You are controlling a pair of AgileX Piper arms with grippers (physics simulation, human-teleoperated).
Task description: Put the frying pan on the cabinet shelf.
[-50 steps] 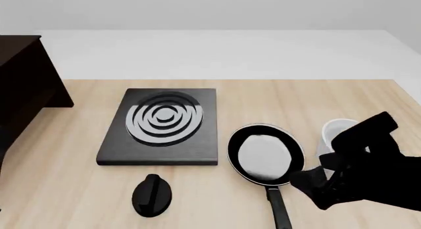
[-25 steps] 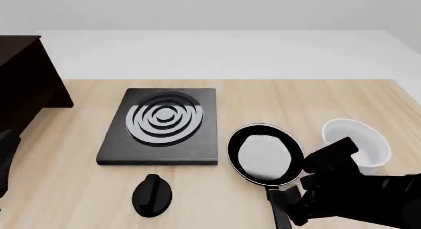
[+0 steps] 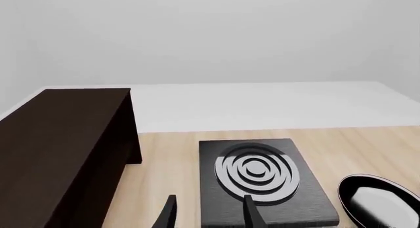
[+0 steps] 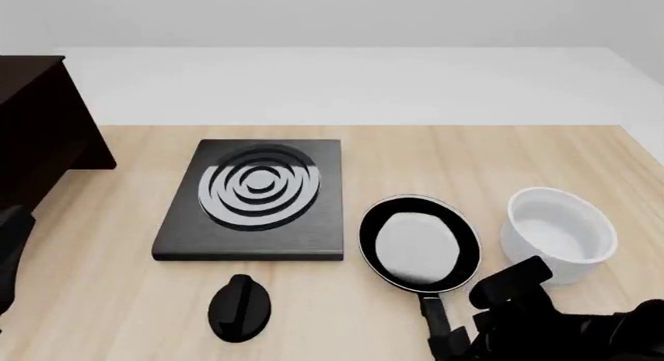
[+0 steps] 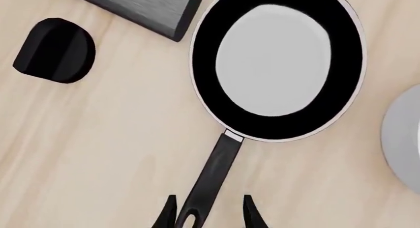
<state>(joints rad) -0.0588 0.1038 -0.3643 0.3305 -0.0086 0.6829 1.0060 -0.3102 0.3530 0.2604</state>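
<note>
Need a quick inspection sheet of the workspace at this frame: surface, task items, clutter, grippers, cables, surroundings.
Surface: light wooden table, flat, no spills seen.
Job's things: frying pan rests on the table, handle toward the arms' side; cabinet shelf at the far left, nothing on its top.
Clutter: black stove plate left of the pan; black knob in front of it; white bowl right of the pan.
Grippers: right gripper open, fingers either side of the handle's loop end, not closed on it; left gripper open, holding nothing.
Cables: nothing seen.
Surroundings: plain pale wall and floor.
</note>
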